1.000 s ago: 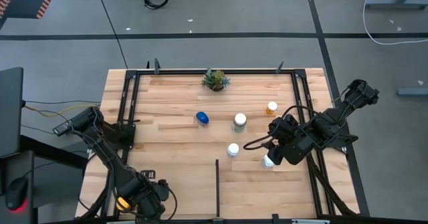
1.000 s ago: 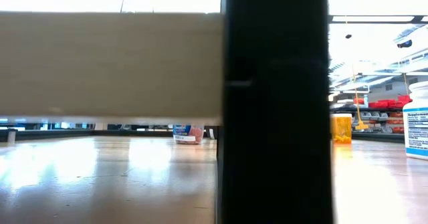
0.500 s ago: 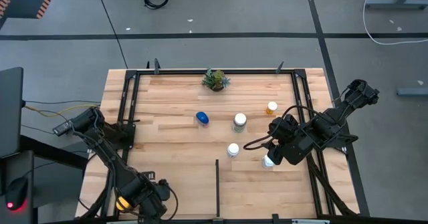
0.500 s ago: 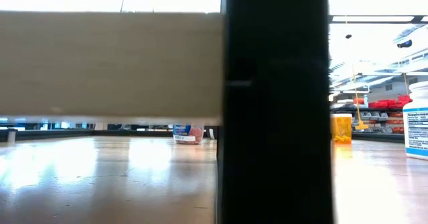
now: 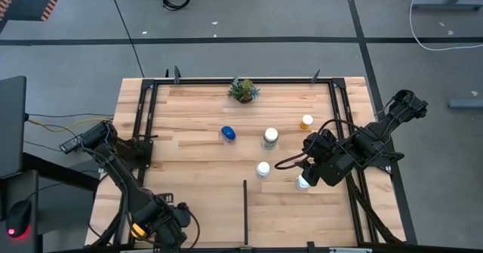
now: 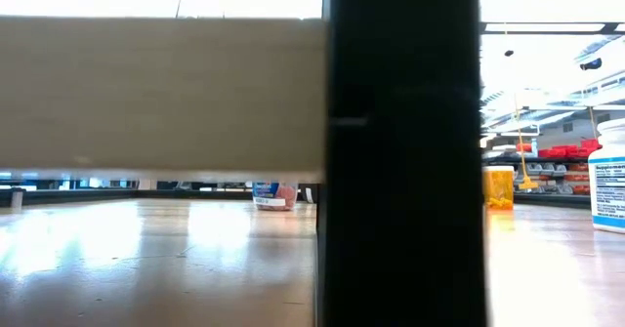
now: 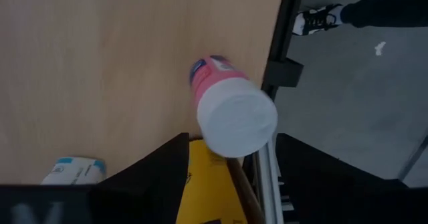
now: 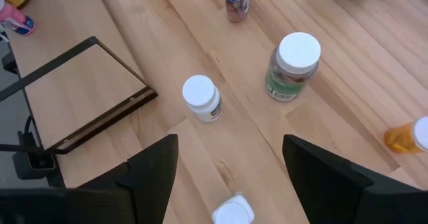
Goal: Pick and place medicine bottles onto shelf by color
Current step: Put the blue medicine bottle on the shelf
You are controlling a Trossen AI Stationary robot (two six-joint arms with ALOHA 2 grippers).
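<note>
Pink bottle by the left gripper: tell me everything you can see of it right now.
The pink bottle is a small round container with a pink body, a blue-edged label and a smooth white cap, plastic by its look. It stands upright on the light-wood shelf, close to the black rail at the edge. The left gripper is above it with its jaws open, a yellow lid showing between them. Nothing grips the pink bottle; whether it touches the yellow-lidded one is unclear.

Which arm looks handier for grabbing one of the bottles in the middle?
Right, probably. The right gripper hangs open over a white-capped bottle; the left gripper is down in the near left corner.
</note>
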